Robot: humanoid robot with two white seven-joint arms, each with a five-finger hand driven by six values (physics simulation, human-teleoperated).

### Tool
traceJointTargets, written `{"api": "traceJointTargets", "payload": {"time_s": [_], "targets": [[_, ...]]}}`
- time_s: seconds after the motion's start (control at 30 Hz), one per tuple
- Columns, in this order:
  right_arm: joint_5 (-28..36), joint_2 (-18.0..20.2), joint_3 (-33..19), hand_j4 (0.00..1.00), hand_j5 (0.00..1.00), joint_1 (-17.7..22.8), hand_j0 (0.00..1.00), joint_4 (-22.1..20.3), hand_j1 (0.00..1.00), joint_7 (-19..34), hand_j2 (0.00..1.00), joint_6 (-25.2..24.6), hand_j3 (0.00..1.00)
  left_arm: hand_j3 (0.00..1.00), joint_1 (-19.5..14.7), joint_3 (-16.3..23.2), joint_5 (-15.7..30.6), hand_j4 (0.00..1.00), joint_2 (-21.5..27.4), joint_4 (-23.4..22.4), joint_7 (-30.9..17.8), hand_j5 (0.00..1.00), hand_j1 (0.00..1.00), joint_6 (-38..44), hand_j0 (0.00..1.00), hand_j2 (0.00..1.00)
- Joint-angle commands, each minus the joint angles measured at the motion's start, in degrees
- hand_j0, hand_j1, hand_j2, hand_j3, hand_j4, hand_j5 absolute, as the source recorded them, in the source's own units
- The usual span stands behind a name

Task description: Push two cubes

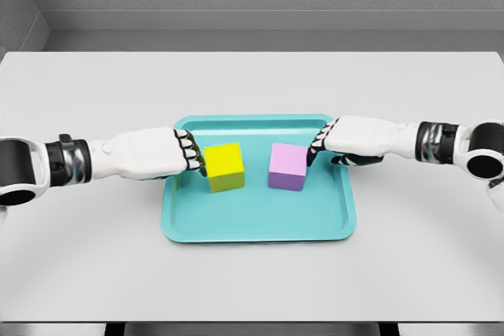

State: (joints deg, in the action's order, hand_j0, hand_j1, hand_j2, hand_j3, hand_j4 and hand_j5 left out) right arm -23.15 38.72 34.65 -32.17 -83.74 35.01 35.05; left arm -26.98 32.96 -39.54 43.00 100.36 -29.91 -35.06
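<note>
Your left robot hand (186, 153) and right robot hand (318, 147), fingers curled and empty, flank yellow cube (224, 166) and pink cube (287, 166): likely light, rigid, best pushed flat on their outer faces.

Left hand (169, 153) touching yellow cube (224, 167), teal tray (256, 226)

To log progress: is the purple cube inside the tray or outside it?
Inside. The purple cube rests flat on the teal tray floor, within its rim.
</note>
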Motion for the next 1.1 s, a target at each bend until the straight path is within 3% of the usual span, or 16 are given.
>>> {"api": "traceJointTargets", "payload": {"time_s": [0.0,0.63,1.07], "targets": [[0.13,-0.93,0.07,0.6,0.6,0.0,0.6,0.68,0.6,-0.01,0.6,-0.05,0.6,0.77,0.0,0.0,0.16,0.77,-0.46,0.01,-0.5,0.77,0.77,0.06,0.77,0.77],[0.13,-4.09,0.33,0.6,0.6,-0.09,0.6,1.74,0.6,-0.01,0.6,-0.05,0.6,0.79,-1.05,0.79,0.07,0.79,-2.22,-0.87,-1.29,0.79,0.79,0.06,0.79,0.79],[0.04,-6.02,0.07,0.6,0.6,-1.32,0.6,3.85,0.6,-0.01,0.6,-0.05,0.6,0.79,-1.93,0.44,0.07,0.79,-1.6,-4.38,-1.2,0.79,0.79,0.06,0.79,0.79]]}}
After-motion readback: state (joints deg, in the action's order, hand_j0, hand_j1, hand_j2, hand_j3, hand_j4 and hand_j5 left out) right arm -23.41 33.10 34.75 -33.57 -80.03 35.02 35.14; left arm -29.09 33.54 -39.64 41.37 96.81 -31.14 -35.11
